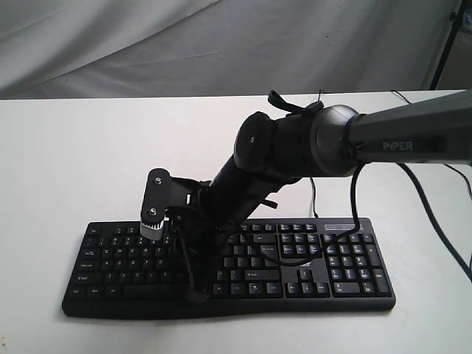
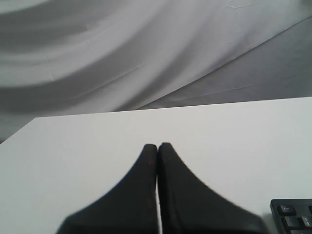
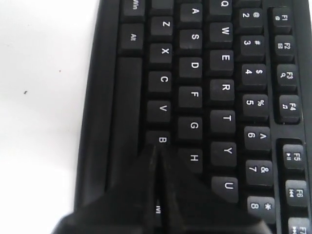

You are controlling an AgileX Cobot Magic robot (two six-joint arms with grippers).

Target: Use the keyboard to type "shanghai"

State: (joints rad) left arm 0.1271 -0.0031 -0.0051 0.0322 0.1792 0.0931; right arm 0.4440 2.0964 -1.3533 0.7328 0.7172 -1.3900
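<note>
The black keyboard (image 1: pixel 346 258) lies on the white table near its front edge. My right arm reaches across it from the right. My right gripper (image 1: pixel 195 293) is shut with nothing between its fingers, its tips low over the bottom letter row. In the right wrist view the right gripper (image 3: pixel 157 146) ends at the edge of the B key (image 3: pixel 162 139), beside H (image 3: pixel 194 157), and the fingers hide the keys beneath them. My left gripper (image 2: pixel 157 145) is shut and empty over bare table, with a keyboard corner (image 2: pixel 292 217) at the edge of that view. The exterior view does not show the left gripper.
The white table (image 1: pixel 74 147) stretches to the left of and behind the keyboard. Black cables (image 1: pixel 435 214) trail across its right side. A grey cloth backdrop (image 1: pixel 147 44) hangs behind the table's far edge.
</note>
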